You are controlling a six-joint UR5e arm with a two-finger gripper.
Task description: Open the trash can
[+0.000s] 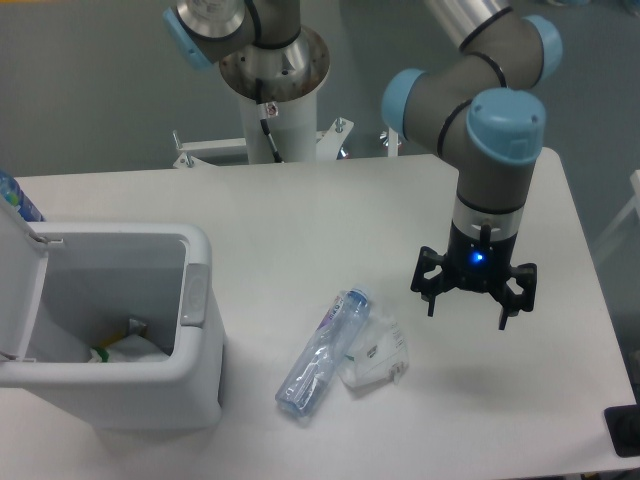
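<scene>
The white trash can stands at the table's left front with its lid swung up and back on the left side, so the inside shows. Some rubbish lies at the bottom. A grey push-button tab sits on its right rim. My gripper hangs open above the right part of the table, far from the can, with nothing between its fingers.
A crushed clear plastic bottle and a crumpled white wrapper lie on the table between the can and the gripper. The robot's base column stands behind the table. A dark object pokes in at the lower right corner.
</scene>
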